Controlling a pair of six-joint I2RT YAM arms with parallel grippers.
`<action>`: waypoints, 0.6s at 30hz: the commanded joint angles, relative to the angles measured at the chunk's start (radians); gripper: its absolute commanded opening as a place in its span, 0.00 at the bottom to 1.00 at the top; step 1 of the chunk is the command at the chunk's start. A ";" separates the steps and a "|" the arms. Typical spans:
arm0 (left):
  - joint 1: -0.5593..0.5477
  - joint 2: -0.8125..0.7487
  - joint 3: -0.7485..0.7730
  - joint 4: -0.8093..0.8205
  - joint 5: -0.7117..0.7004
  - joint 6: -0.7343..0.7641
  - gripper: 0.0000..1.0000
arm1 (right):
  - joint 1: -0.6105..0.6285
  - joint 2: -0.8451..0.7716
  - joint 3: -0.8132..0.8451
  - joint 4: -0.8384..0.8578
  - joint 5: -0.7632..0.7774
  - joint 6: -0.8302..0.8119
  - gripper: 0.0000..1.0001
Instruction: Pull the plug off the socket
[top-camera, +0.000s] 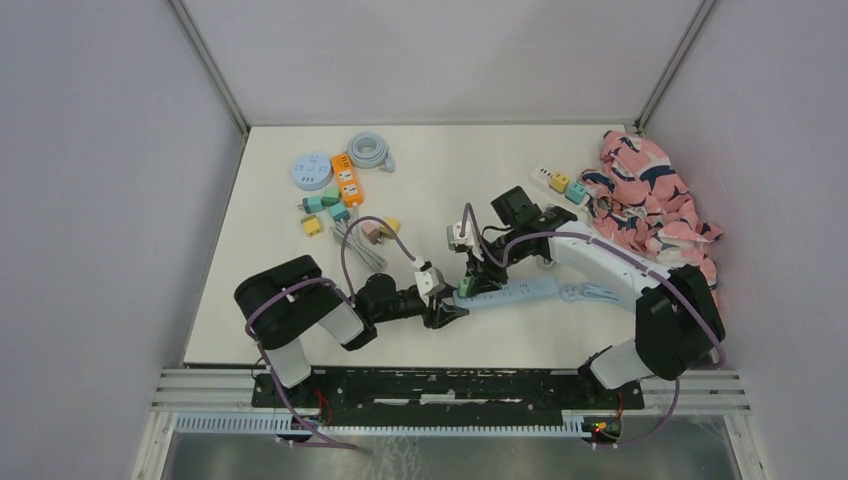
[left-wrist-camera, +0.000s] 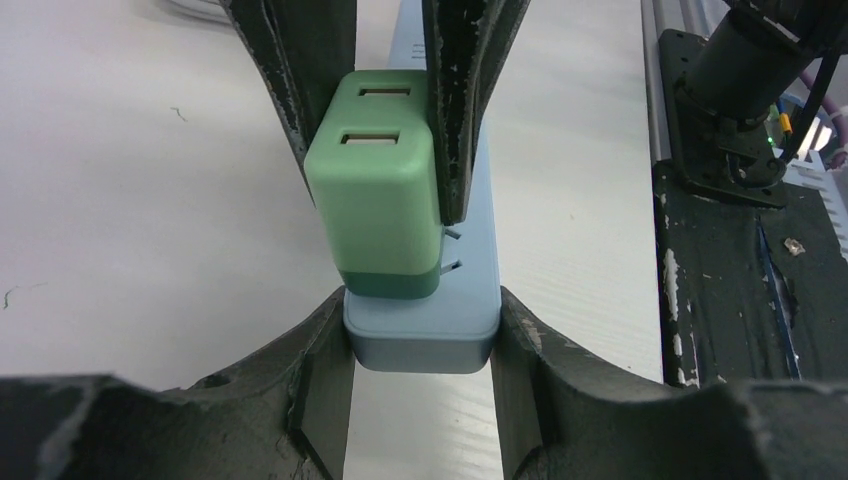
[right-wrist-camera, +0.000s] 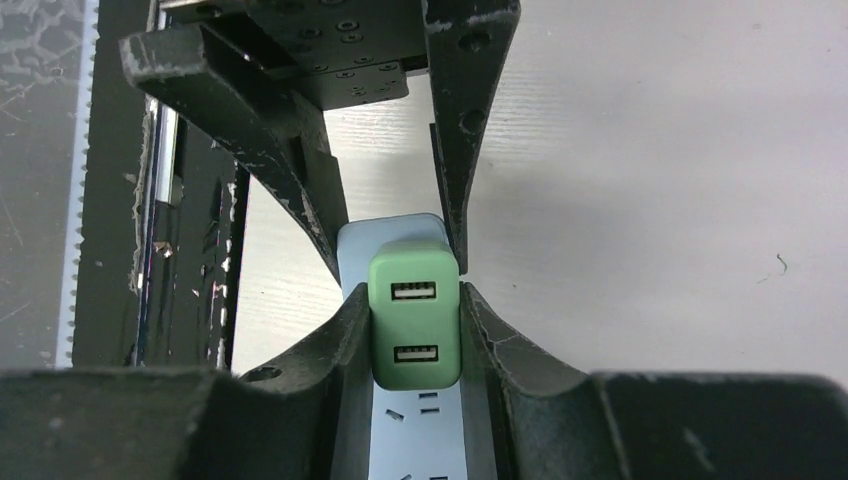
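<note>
I have the right gripper (right-wrist-camera: 415, 300) clamped on the 2 side faces of the green plug (right-wrist-camera: 415, 315). The left gripper (left-wrist-camera: 420, 312) is clamped across the very end of the blue power strip (left-wrist-camera: 425, 345). The plug sits on the strip's last socket, and by my reading it is not yet out. To do this well, I would draw the right arm straight away from the strip's face, along the line of the prongs, with no twist. The left arm should only hold the strip's end steady above the table (top-camera: 440, 170). The left grip catches only the strip's end, so I would pull slowly and stop if the strip lifts or slides in those fingers. If the plug sticks, I would rock it slightly along the strip's length rather than jerk it. The top view shows both arms meeting a little toward 6 o'clock from the table's middle, with the strip running off toward 3 o'clock, but the joint is too small to judge there. It also shows spare adapters (top-camera: 325, 205) out at 10 o'clock and a patterned cloth (top-camera: 650, 200) at 2 o'clock, both well apart from the work. The left wrist view shows the plug's darker base flush on the strip, with no prongs visible. The right wrist view hides that seam, showing the 2 USB ports head-on and free sockets at 6 o'clock.
</note>
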 joint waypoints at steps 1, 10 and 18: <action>0.023 0.027 -0.025 -0.071 -0.036 -0.041 0.03 | -0.065 -0.098 0.019 -0.142 -0.156 -0.305 0.00; 0.036 0.036 0.001 -0.092 -0.014 -0.063 0.03 | 0.118 -0.038 0.063 -0.035 -0.223 -0.103 0.00; 0.037 0.022 -0.025 -0.090 -0.030 -0.061 0.03 | -0.049 -0.051 0.047 0.013 -0.147 -0.035 0.00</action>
